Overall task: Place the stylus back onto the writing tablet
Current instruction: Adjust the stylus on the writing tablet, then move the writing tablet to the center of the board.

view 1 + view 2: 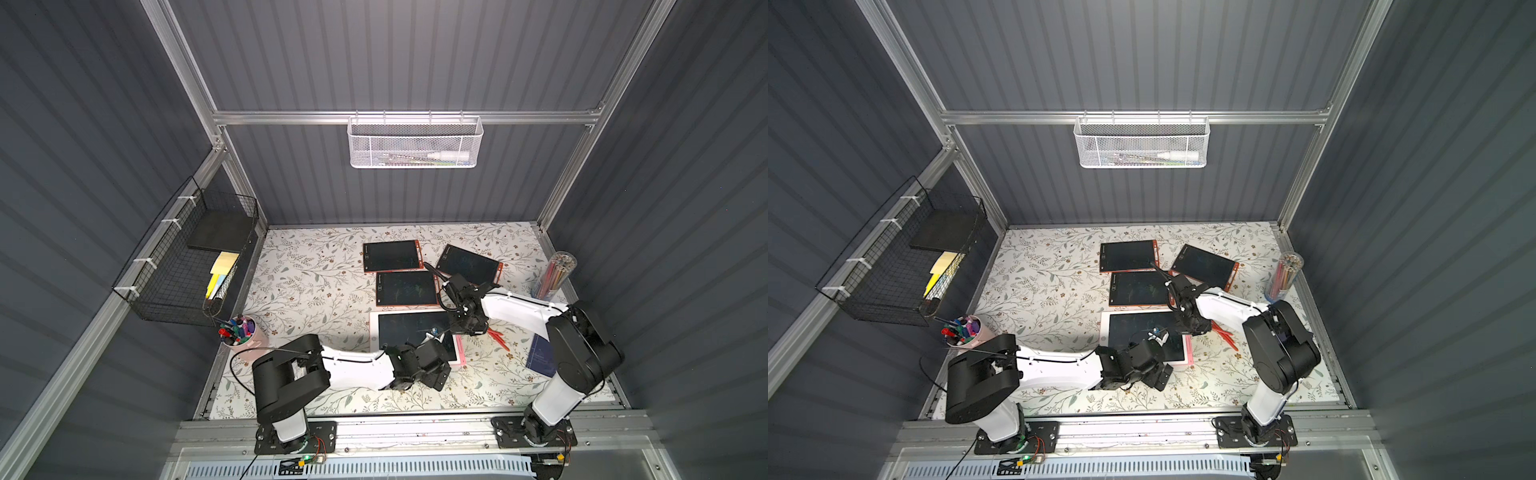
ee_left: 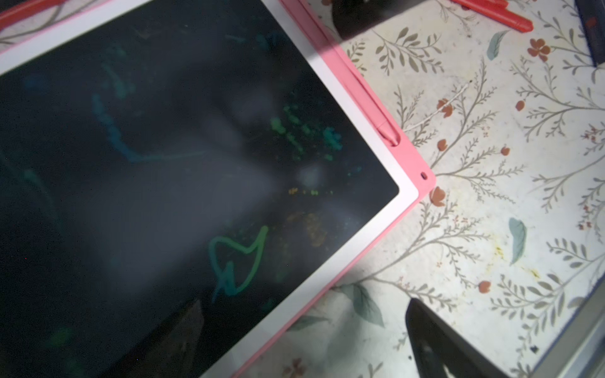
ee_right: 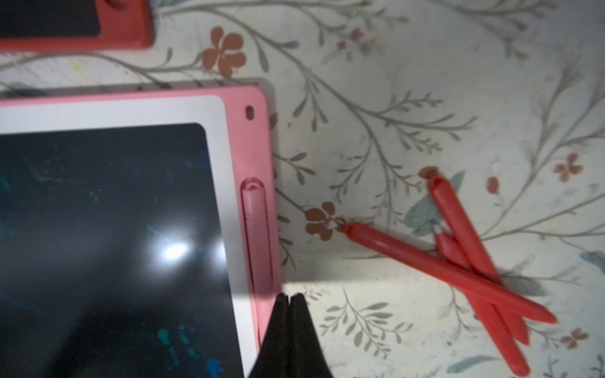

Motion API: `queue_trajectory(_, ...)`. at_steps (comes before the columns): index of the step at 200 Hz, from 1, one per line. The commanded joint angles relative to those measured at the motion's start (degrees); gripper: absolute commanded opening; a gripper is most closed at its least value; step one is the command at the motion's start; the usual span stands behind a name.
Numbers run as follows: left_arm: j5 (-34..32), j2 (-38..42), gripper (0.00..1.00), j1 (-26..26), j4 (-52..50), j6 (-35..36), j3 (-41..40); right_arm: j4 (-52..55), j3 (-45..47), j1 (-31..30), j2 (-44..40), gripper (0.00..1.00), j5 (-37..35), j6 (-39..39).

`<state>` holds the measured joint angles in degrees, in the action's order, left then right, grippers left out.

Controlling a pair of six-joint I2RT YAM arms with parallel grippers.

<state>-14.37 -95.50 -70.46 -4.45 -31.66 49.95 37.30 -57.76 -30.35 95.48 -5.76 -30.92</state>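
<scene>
Right gripper (image 3: 288, 307) is pinched tight with nothing between its tips, hanging at the outer rim of the pink tablet (image 3: 258, 137), alongside the groove. Whether it touches the rim, I can't tell. In that groove lies the pink stylus (image 3: 257, 235). It looks seated, though I can't see if it has snapped fully home. Left gripper (image 1: 440, 357) is spread wide and empty over the tablet's front right corner.

What could go wrong? Those closed tips are very near the rim. A sideways drag on the way out could hook the stylus and lever it free, or shove the light tablet across the table (image 1: 316, 282). A press on one end might pop the other end up. The wide left jaws could clip the corner too. And three red styluses (image 3: 458, 271) lie crossed just beside the tablet's right edge, easy to sweep.

Now the stylus itself: it lies flat, long axis along the tablet's right edge, running front to back. The tapered tip points toward the table's front edge. The blunt end points toward the back, stopping short of the corner hole.
</scene>
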Motion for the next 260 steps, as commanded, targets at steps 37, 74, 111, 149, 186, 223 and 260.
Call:
queue_trajectory(37, 2.31, 13.63, 0.99, 5.86, -5.57, -0.08, 4.62, -1.13, 2.73, 2.65, -3.46, 0.01, 4.89, 0.26)
queue_trajectory(74, 5.32, 20.49, 0.99, 11.76, -4.37, 2.28, 7.3, -2.93, 4.78, 2.74, -3.13, 0.08, 5.67, 0.04)
queue_trajectory(111, 3.13, 22.74, 0.99, 14.61, -6.28, 3.84, 9.96, -3.22, 5.56, 2.69, -2.08, 0.09, 4.9, 0.24)
queue_trajectory(149, 0.67, 24.4, 0.99, 16.52, -7.88, 4.33, 13.05, -3.74, 5.4, 1.54, -0.27, 0.09, 4.8, -0.07)
queue_trajectory(186, 1.02, 25.03, 0.99, 19.31, -8.45, 6.11, 15.0, -3.81, 4.28, -0.87, 1.91, 0.09, 3.3, -1.28)
queue_trajectory(223, 0.68, 25.11, 0.99, 23.38, -8.82, 9.67, 18.76, -5.01, 1.87, -4.88, 3.96, 0.09, 4.56, -3.65)
queue_trajectory(260, 1.17, 23.47, 0.99, 27.53, -8.61, 12.99, 22.46, -5.51, -3.19, -8.59, 7.54, 0.09, 5.43, -5.41)
